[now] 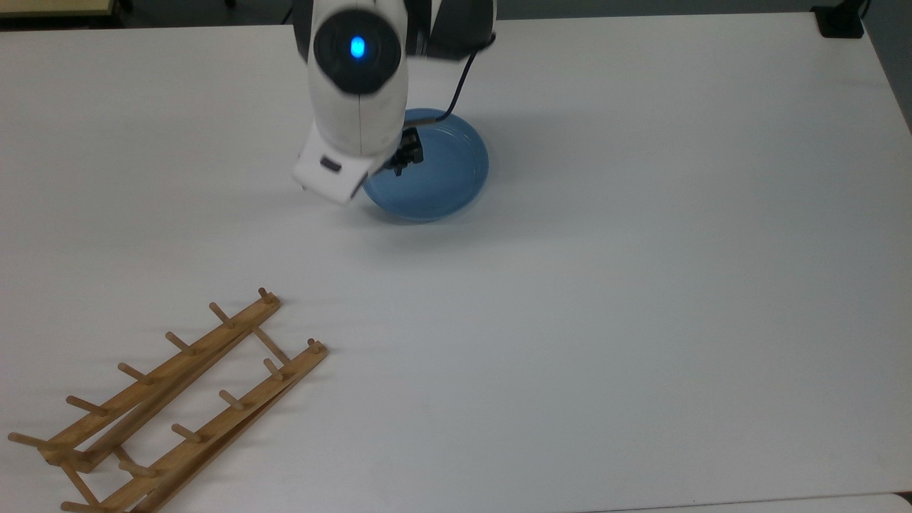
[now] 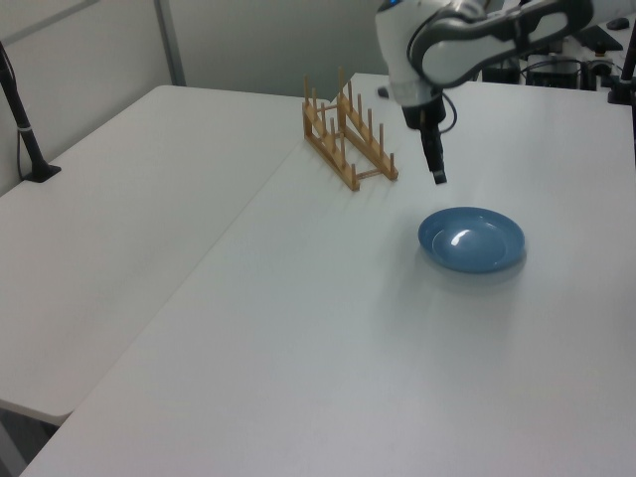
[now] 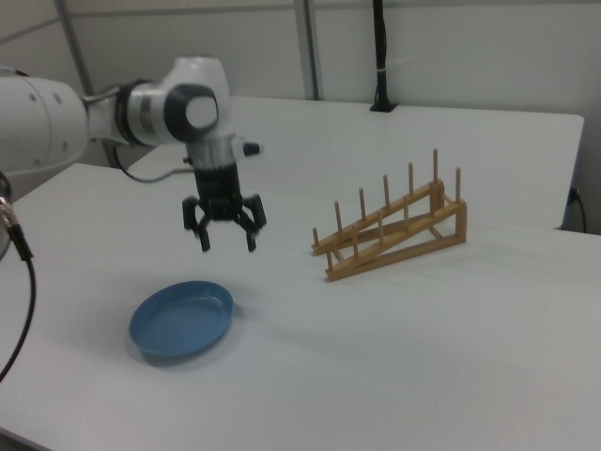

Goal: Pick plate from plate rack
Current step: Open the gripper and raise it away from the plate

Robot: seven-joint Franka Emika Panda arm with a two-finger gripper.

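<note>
The blue plate (image 1: 445, 171) (image 2: 472, 240) (image 3: 181, 319) lies flat on the white table, right side up. My gripper (image 3: 227, 244) hangs open a short way above the plate's rim on the rack side, holding nothing and touching nothing. In the top view the gripper (image 1: 405, 158) is partly hidden under the arm's white wrist. In the left view the gripper (image 2: 436, 175) points down and a little to the right. The wooden plate rack (image 1: 178, 399) (image 2: 348, 134) (image 3: 394, 225) stands apart from the plate, and nothing rests between its pegs.
A black cable (image 1: 459, 78) runs from the wrist above the plate. A black post (image 2: 25, 119) (image 3: 379, 56) is clamped on the neighbouring table. A black block (image 1: 841, 21) sits at the top view's upper right corner. The white table (image 1: 641, 320) spreads wide around the plate.
</note>
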